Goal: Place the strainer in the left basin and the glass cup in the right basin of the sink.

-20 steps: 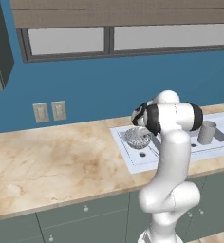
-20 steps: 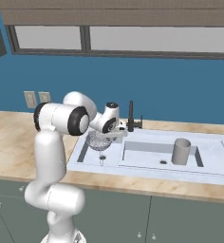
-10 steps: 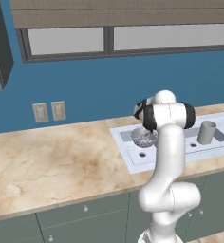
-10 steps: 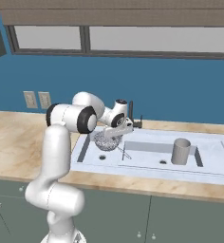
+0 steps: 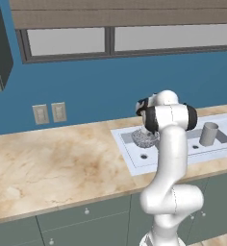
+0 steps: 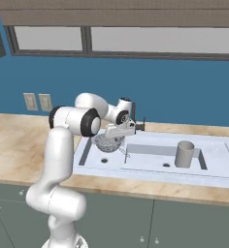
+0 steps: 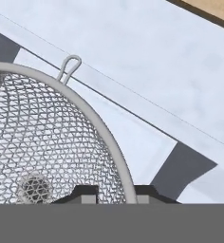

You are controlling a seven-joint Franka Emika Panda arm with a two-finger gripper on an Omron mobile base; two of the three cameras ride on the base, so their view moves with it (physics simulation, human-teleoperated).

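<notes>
Gripper point(image 6: 122, 130) hangs over the left basin point(image 6: 94, 154) of the sink point(image 6: 150, 167), jaws clamped on the rim of the strainer point(image 6: 109, 142). In the hand view the two fingertips point(image 7: 85, 191) sit either side of the strainer's point(image 7: 42, 142) rim wire, right at the bottom edge, mesh bowl spreading to the left with the small wire loop at its far rim. Drain of the basin shows blurred through the mesh. Strainer is held up above the left basin, bowl tilted; whether it touches the basin floor I cannot tell. A thin wire handle hangs down from it toward the divider between the basins. From the left base view the strainer point(image 5: 144, 138) sits partly hidden behind the arm, over the near-left part of the sink point(image 5: 130, 158). Glass cup point(image 6: 184, 154) stands upright in the right basin point(image 6: 155, 160), toward its right end, well apart from the strainer. Cup point(image 5: 208, 134) also visible upright past the arm. Black faucet point(image 6: 141, 125) stands at the sink's back rim, just beside the gripper. Sink is set in the right end of the counter point(image 5: 53, 168).
</notes>
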